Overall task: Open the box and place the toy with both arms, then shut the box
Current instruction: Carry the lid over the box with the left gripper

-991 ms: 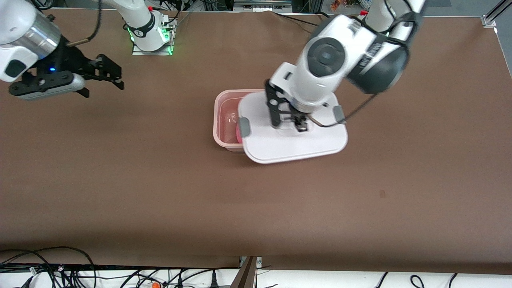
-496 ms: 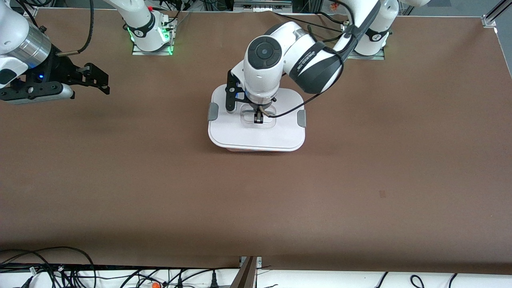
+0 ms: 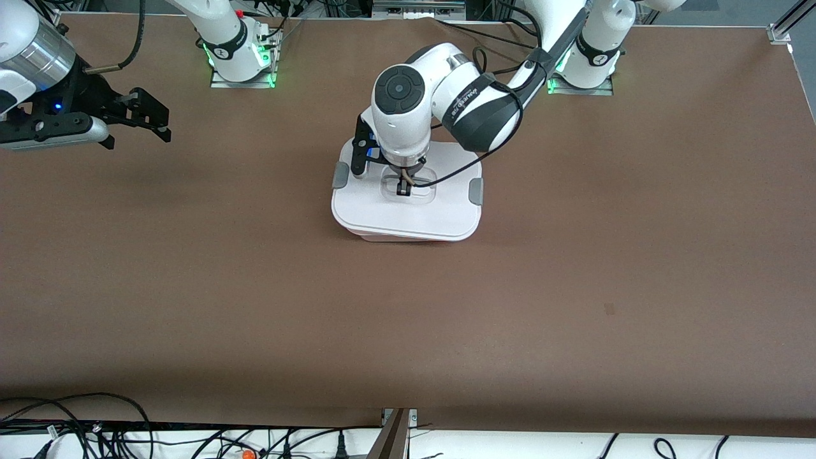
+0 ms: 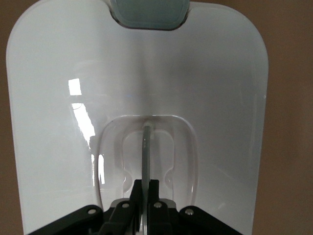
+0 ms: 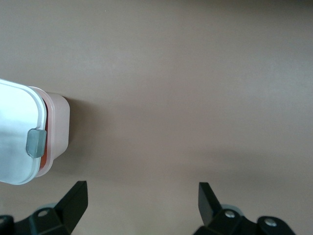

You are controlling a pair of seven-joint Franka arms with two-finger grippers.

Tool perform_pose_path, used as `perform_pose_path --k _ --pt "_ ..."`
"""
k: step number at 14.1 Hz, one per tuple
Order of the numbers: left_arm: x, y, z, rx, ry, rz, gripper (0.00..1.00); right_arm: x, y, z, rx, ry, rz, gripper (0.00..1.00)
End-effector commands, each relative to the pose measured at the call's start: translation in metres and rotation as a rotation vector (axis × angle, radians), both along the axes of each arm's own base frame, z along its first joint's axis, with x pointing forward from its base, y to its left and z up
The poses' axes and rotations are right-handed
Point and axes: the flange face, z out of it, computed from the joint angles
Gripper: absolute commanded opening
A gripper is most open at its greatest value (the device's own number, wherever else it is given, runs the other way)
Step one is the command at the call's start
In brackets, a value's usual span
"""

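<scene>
The box (image 3: 389, 237) stands mid-table with its flat white lid (image 3: 440, 217) on top, mostly covering the pinkish tub. Grey clips (image 3: 340, 175) sit at both lid ends. My left gripper (image 3: 403, 190) is over the lid's middle, shut on the clear recessed handle (image 4: 145, 142); the left wrist view shows the thin handle bar pinched between the fingers (image 4: 138, 192). The toy is hidden. My right gripper (image 3: 138, 140) is open and empty, up over the table at the right arm's end. Its wrist view shows its open gripper (image 5: 142, 196), the tub's corner (image 5: 57, 128) and a clip (image 5: 35, 142).
The brown table (image 3: 408, 319) carries nothing else. The arm bases (image 3: 239, 54) stand along the table's back edge. Cables (image 3: 95, 433) hang below the table edge nearest the front camera.
My left gripper has carried the lid from an offset, raised spot to just over the tub, still a little askew, with a strip of the inside showing at one end. My right gripper has drawn back toward the right arm's end.
</scene>
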Motion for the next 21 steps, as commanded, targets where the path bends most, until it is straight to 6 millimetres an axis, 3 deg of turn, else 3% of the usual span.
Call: perform_pose_path --k 1,5,21 --pt "0.002 0.003 -0.008 0.025 -0.011 -0.009 0.00 -0.005 -0.005 0.001 -0.010 -0.013 -0.033 1.00" --pt "0.004 0.002 -0.026 0.039 0.007 0.016 0.00 -0.004 -0.008 0.001 -0.002 -0.015 -0.050 1.00" --pt "-0.015 -0.023 -0.039 0.050 -0.012 0.103 0.00 -0.006 -0.004 0.003 -0.006 -0.015 -0.039 1.00"
